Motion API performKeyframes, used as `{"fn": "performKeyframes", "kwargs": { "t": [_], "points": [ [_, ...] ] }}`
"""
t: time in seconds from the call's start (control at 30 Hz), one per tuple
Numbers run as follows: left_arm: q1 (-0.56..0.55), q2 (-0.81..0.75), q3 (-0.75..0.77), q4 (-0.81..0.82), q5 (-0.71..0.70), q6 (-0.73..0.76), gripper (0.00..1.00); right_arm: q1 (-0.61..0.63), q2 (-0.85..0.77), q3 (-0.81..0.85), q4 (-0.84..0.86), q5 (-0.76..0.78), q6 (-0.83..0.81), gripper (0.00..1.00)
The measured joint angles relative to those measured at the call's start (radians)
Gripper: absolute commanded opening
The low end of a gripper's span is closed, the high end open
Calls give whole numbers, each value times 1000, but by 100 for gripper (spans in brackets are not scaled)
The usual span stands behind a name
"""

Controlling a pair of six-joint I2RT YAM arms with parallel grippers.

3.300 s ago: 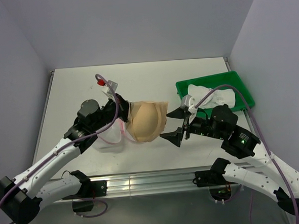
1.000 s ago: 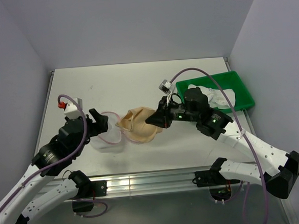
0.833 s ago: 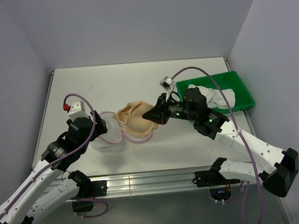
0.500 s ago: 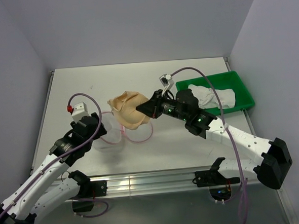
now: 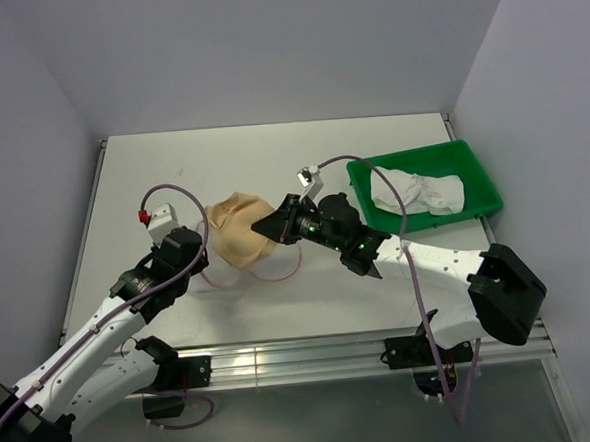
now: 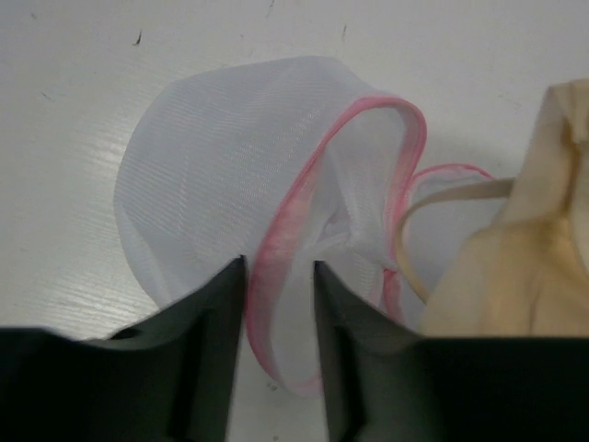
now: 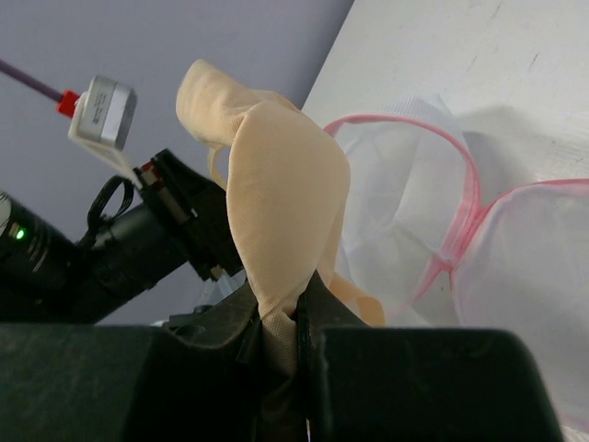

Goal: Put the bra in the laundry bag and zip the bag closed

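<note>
The table (image 5: 371, 156) is big and white. In the middle left of the top view, the bra (image 5: 233, 230) is held up above it. The right claw (image 7: 276, 322) is pinched tight on the bra's cloth.

The laundry bag (image 6: 202, 203) lies open just under and beside the bra, with its pink zipper rim (image 6: 405, 138) gaping. The left claw (image 6: 279, 276) has its jaws a little apart with the rim between them. It is not squeezing the rim yet.

The bra is not in the bag yet. It has to go in, and then the bag needs zipping shut.

The tan bra (image 5: 233, 230) hangs bunched above the open, pink-rimmed white mesh laundry bag (image 6: 212, 175).
</note>
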Motion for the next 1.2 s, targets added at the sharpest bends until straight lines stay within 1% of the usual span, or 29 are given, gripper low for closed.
{"fn": "performKeyframes", "kwargs": {
  "t": [0.07,0.1,0.17,0.33,0.5,0.6,0.87,1.1,1.2],
  "points": [
    [1,-7,-12,11,1,-11,23,2,39,0,34,13,24,0],
    [1,-10,-19,16,1,-13,12,4,61,0,51,17,37,0],
    [1,-12,-32,22,1,-17,1,13,108,1,72,26,60,0],
    [1,-52,-50,35,4,-15,0,47,191,6,79,41,91,0],
    [1,-154,-85,103,40,-10,0,69,239,24,83,44,108,0],
    [1,-188,-120,153,86,-6,0,78,280,59,91,44,119,0],
    [2,-199,-185,284,250,23,0,92,409,169,98,40,141,0],
    [2,-224,-207,409,389,31,0,133,491,192,99,60,159,0],
    [2,-261,-219,435,413,37,0,148,513,213,79,83,159,0]
  ]
}}
